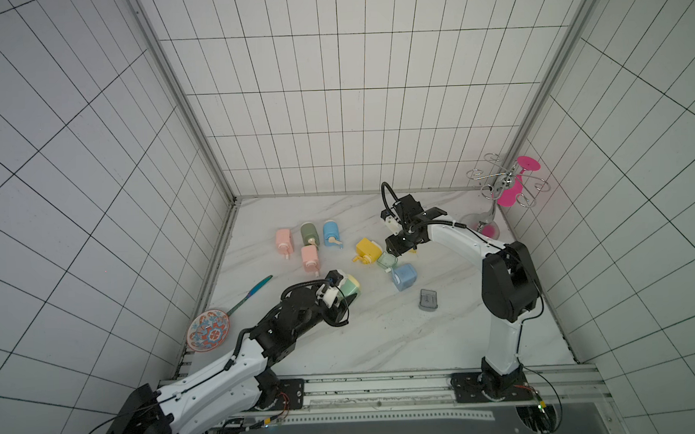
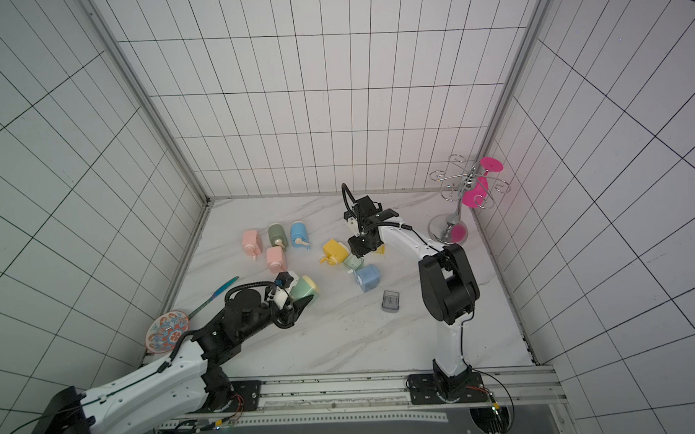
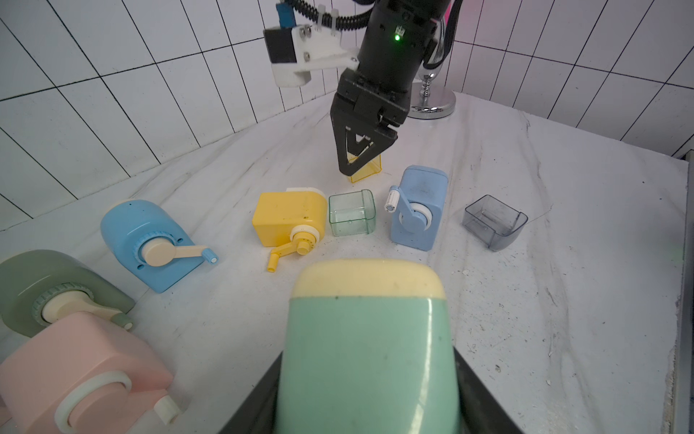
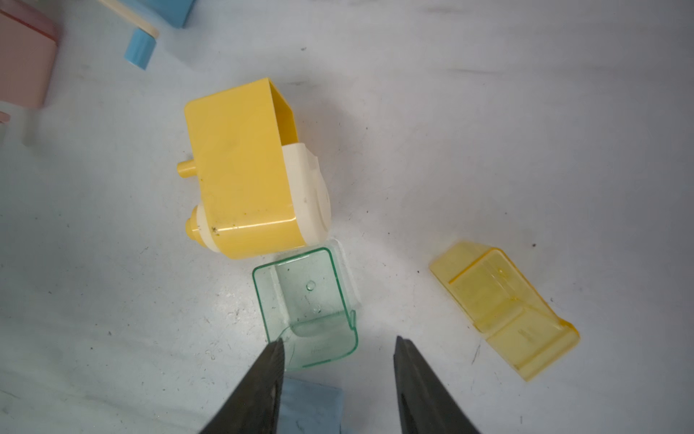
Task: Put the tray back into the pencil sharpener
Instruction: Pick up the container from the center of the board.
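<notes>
Left gripper clenched on the mint sharpener, right gripper hanging with jaws apart over the clear green tray, which lies on the table just beside the yellow sharpener, one fingertip perhaps touching its rim, hard to tell.

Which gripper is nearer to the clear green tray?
Right. The right gripper hovers open just over the green tray; the left gripper is well apart from it, holding the mint sharpener.
</notes>
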Robot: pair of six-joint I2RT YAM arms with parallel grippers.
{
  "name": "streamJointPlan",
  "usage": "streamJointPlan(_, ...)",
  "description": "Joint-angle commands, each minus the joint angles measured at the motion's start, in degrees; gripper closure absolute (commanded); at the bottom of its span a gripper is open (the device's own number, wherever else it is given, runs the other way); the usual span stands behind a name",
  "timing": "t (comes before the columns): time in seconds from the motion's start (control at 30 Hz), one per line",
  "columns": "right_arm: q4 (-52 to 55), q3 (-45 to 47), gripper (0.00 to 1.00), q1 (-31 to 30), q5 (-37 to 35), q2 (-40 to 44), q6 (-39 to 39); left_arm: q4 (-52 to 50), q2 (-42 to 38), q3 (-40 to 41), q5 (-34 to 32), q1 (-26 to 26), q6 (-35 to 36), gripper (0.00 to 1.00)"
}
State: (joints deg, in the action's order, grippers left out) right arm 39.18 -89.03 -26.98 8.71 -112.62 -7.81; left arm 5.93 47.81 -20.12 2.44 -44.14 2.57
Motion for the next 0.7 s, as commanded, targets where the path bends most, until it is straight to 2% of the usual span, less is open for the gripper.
streamJointPlan(0.0, 4.22, -3.47, 0.5, 0.22, 1.87, -2.2, -4.97, 3.82, -1.1, 0.09, 0.99, 0.06, 0.18, 1.0)
streamJointPlan(0.2, 3.8, -5.22, 0.51, 0.14, -0.06, -5.51, -5.94, 3.82, -1.84, 0.23, 1.09, 0.02, -0.15, 1.0)
streamJointPlan(0.4, 3.78, -7.15, 0.57, 0.11, -0.29, -8.19, -6.83, 3.56, -2.64, 0.18, 1.2, 0.09, -0.15, 1.0)
streamJointPlan(0.57, 3.78, -8.25, 0.66, 0.1, -0.8, -10.06, -7.65, 3.48, -2.72, 0.1, 1.21, 0.02, -0.11, 1.0)
streamJointPlan(0.67, 3.79, -8.76, 0.75, 0.05, 0.43, -10.76, -7.85, 3.63, -2.3, 0.1, 1.56, 0.03, -0.06, 1.0)
